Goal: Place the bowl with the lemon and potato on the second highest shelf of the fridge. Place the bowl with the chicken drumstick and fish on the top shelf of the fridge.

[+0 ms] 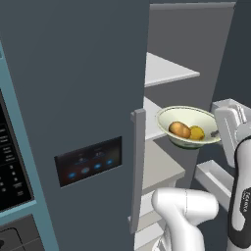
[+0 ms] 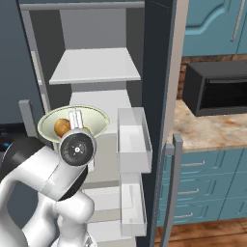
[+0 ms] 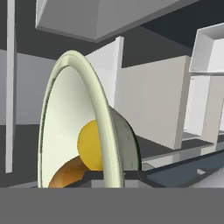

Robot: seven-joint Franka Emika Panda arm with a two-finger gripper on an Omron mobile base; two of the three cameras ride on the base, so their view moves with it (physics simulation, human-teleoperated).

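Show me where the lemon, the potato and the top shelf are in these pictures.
lemon (image 1: 197,133), left base view, on its yellow top side.
potato (image 1: 179,129), left base view, on its brown middle.
top shelf (image 2: 95,66), right base view, on the board's flat upper face.

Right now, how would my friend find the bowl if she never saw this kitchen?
Look at the tall open fridge with pale shelves inside. In front of its shelves, the robot's gripper holds a wide, shallow cream bowl up in the air by its rim. It has a greenish edge, and inside sit a yellow lemon and a brown potato.
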